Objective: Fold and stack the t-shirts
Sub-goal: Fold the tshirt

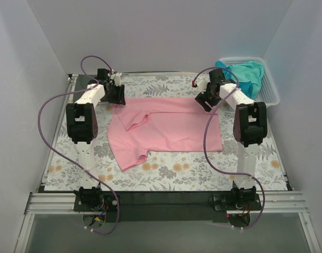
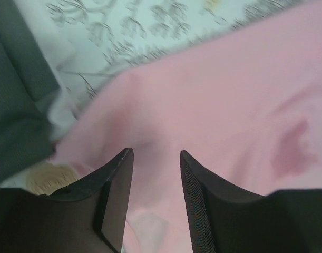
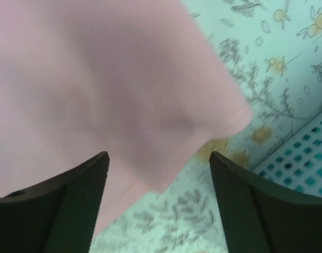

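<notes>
We hold left gripper (image 2: 155, 154) part-open, pink t-shirt (image 2: 213, 100) beneath and between fingers. Right gripper (image 3: 159, 157) gapes wide, shirt corner between fingers. Risk: we pinch tablecloth (image 3: 266, 68) too, or uneven grips skew fold.

The left arm (image 1: 81, 124) rises from its base at 7 o'clock in the top view and reaches forward, its left gripper (image 1: 117, 95) pointing down at about 10 o'clock. The right arm (image 1: 249, 124) mirrors it from 5 o'clock, with the right gripper (image 1: 205, 100) tipped down near 2 o'clock. On the wrist views the left fingers (image 2: 116, 195) stand a narrow gap apart, while the right fingers (image 3: 79, 200) are spread wide.
</notes>
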You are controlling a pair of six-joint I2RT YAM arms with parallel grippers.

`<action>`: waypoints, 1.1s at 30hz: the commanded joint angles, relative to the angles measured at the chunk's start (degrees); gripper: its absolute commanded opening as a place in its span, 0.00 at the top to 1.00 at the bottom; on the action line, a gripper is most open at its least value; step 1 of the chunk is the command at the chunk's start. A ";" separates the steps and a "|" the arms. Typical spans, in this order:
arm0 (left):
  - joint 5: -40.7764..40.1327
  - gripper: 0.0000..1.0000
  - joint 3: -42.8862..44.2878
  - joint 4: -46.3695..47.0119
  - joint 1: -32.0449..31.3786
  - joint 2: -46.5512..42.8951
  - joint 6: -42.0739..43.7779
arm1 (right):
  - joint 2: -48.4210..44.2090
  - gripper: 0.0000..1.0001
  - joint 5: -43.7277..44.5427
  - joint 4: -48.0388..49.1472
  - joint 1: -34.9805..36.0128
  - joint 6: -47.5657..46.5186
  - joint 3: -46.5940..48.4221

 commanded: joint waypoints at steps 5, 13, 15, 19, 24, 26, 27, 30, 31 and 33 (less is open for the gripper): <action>15.68 0.58 -17.21 -0.43 1.18 -27.06 6.81 | -25.45 0.25 -12.17 -8.49 0.75 -6.32 -16.54; 20.70 0.58 -45.42 -3.59 2.24 -51.92 23.24 | -41.55 0.48 -9.46 -11.31 3.12 -13.70 -40.79; 20.09 0.58 -49.91 -4.47 2.24 -54.41 25.35 | -43.92 0.48 -8.75 -9.74 3.56 -14.58 -44.33; 18.51 0.58 -55.10 -5.79 2.15 -58.10 28.43 | -45.95 0.47 -5.33 -4.83 4.35 -14.50 -50.92; 15.78 0.51 -59.85 -5.79 2.24 -60.30 34.14 | -45.87 0.44 -1.80 1.42 5.67 -14.59 -56.28; 14.82 0.51 -61.09 -5.71 2.24 -60.31 35.29 | -45.16 0.44 -0.66 3.27 5.93 -14.50 -56.65; 14.64 0.51 -61.44 -5.71 2.24 -60.31 36.16 | -44.73 0.44 -0.48 3.63 6.02 -14.50 -56.65; 14.20 0.50 -61.70 -5.35 2.24 -60.22 36.53 | -44.81 0.50 -0.30 4.07 6.28 -14.76 -57.00; 14.28 0.50 -61.70 -5.27 2.24 -59.96 36.70 | -44.81 0.55 -0.30 3.98 6.29 -14.85 -57.35; 14.63 0.50 -61.53 -5.09 2.24 -59.43 36.88 | -44.98 0.70 -0.30 4.07 6.46 -15.38 -58.57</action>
